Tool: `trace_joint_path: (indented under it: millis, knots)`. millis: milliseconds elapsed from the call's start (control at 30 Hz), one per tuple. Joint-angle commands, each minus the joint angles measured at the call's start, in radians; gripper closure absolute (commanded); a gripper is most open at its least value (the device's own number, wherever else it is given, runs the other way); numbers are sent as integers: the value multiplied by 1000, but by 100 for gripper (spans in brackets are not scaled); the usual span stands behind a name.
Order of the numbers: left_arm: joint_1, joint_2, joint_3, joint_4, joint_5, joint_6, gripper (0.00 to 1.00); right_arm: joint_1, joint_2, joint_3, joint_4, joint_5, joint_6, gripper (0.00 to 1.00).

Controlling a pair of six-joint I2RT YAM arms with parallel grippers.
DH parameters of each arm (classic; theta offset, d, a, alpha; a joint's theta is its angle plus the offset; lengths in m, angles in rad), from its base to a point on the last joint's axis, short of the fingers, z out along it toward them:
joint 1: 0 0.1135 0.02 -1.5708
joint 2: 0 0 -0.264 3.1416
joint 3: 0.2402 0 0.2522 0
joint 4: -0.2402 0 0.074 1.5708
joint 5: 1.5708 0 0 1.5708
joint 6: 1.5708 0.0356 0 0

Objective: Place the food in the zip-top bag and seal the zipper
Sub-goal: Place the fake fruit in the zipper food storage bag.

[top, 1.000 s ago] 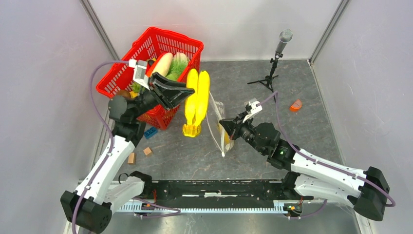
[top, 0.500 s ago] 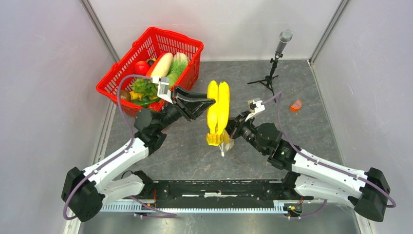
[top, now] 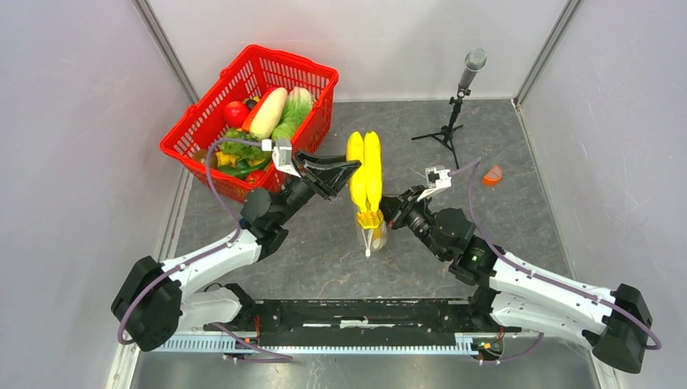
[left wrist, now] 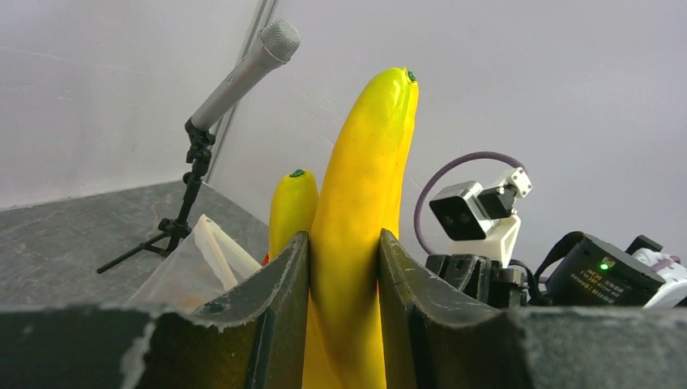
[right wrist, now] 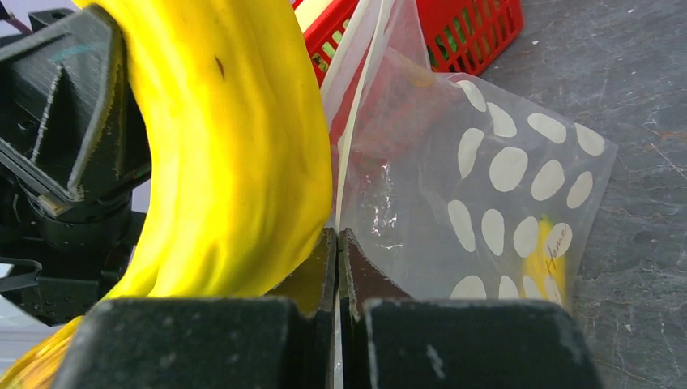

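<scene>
Bananas (top: 365, 162) are hanging upright, long axis vertical, in the left hand (left wrist: 344, 251), which is clamping them directly above the zip-top bag (right wrist: 486, 186); the right hand (right wrist: 337, 255) is pinching its mouth edge.

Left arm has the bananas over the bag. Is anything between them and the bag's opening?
Nothing visible. The bananas, clamped in the left gripper, hang stem-down right at the mouth of the zip-top bag, whose edge the right gripper pinches. I cannot tell whether the stem is inside the bag.
</scene>
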Motion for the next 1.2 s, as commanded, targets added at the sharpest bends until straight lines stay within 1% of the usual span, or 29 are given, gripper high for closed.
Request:
trace_joint_path:
  millis: [0,200,333,533,700,867,933,1033,1167]
  knots:
    - [-6,17,-41,123,-23,80,98,-2,-45,1,24,30,12,100]
    - [-6,32,-74,127,6,141,98,-3,-68,4,10,20,-2,100]
    - [-6,30,-72,83,18,191,98,-2,-72,9,1,-5,-10,100]
    - [-6,-26,-52,-120,0,350,96,-2,-106,8,-21,-3,-18,100]
    - [-6,-24,-65,-135,-27,377,97,-2,-119,18,-5,-36,-16,100]
    - [-6,-60,-36,-259,-37,464,95,-3,-123,15,-10,-27,-15,100]
    - [-6,-74,-17,-339,-40,508,94,-2,-128,15,-18,-13,-19,100]
    - [-6,-85,19,-459,12,551,90,-1,-132,15,-26,7,-24,100]
    - [-6,-84,49,-564,71,556,84,-2,-128,19,-28,20,-29,100]
